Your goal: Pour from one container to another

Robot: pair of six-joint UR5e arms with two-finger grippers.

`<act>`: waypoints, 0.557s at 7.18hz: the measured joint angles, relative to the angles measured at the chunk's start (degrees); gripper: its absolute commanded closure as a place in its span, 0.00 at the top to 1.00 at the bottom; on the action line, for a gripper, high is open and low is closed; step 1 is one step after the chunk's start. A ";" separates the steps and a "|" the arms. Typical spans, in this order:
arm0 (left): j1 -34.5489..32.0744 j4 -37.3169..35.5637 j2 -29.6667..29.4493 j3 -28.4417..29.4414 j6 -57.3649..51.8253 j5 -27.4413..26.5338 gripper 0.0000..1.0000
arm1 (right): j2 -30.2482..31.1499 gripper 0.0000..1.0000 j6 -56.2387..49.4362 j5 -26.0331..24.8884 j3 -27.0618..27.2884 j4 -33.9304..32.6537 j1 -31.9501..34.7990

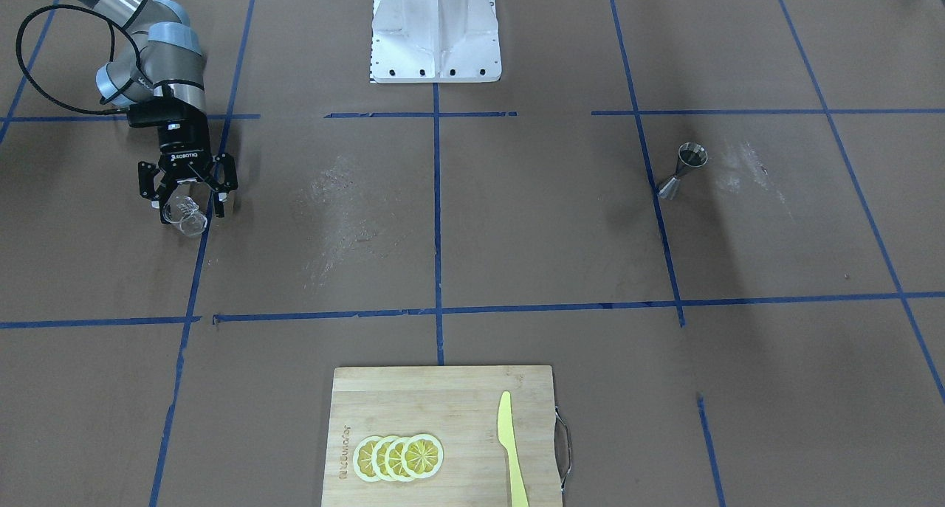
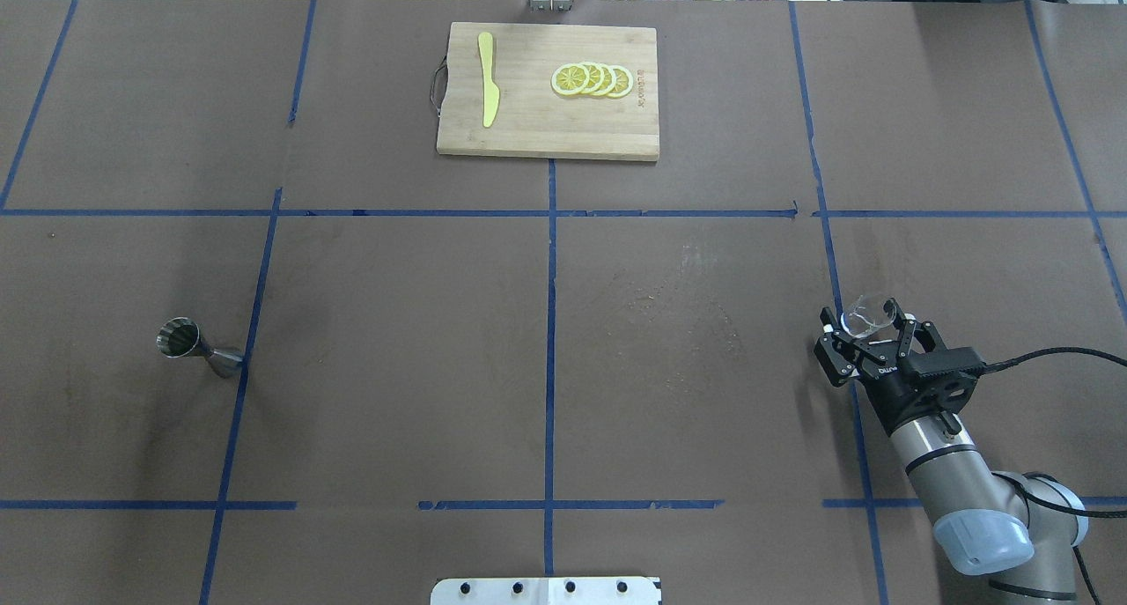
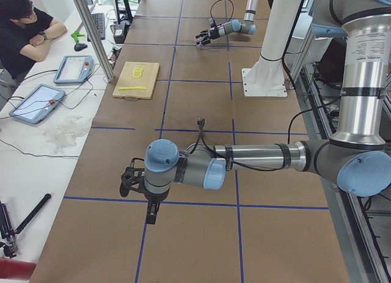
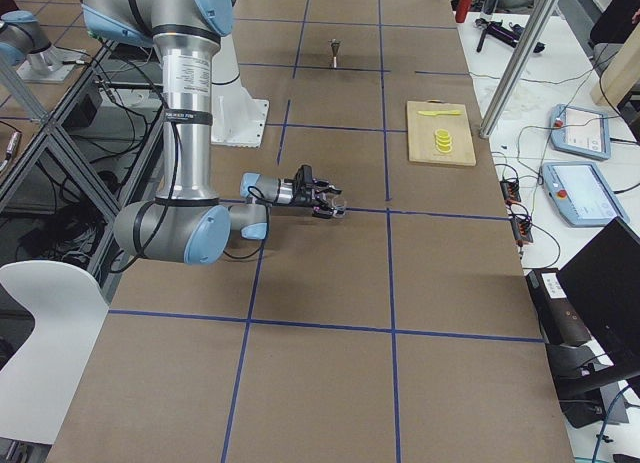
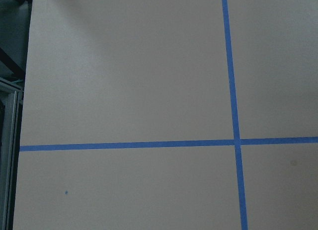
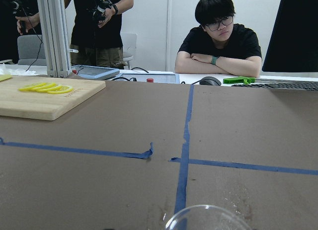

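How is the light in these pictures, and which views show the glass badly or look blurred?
Overhead exterior: the light is even, the jigger throws a soft shadow, and the clear glass at the right gripper shows mostly by bright rim highlights. Right wrist-mounted: the rim of the clear glass at the bottom edge is soft, being too near. Left wrist-mounted: the table paper looks pale and washed out.

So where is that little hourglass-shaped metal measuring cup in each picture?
Front-facing: small hourglass-shaped steel jigger, right of centre.
Overhead: jigger at left.
Exterior left: jigger in mid-frame.
Exterior right: jigger near the top.
Left wrist: not in it.
Right wrist: not in it.
Shared landmark: rectangular wooden cutting board, on the table's far side from the robot.
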State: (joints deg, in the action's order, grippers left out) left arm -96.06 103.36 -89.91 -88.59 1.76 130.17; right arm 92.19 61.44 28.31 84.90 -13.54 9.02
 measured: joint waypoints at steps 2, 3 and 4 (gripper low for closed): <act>0.00 0.00 0.00 0.00 0.00 0.05 1.00 | 0.09 1.00 -0.29 -0.08 0.09 0.00 0.06; 0.00 0.00 -0.03 0.00 0.00 0.07 1.00 | 0.20 1.00 -0.96 -0.09 0.24 0.00 0.14; 0.01 0.00 -0.06 -0.03 0.00 0.07 1.00 | 0.38 1.00 -1.94 -0.09 0.78 0.03 0.27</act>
State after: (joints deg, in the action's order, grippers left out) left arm -96.05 103.36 -89.97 -88.62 1.76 130.25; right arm 92.58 59.50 28.22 85.68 -13.51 9.29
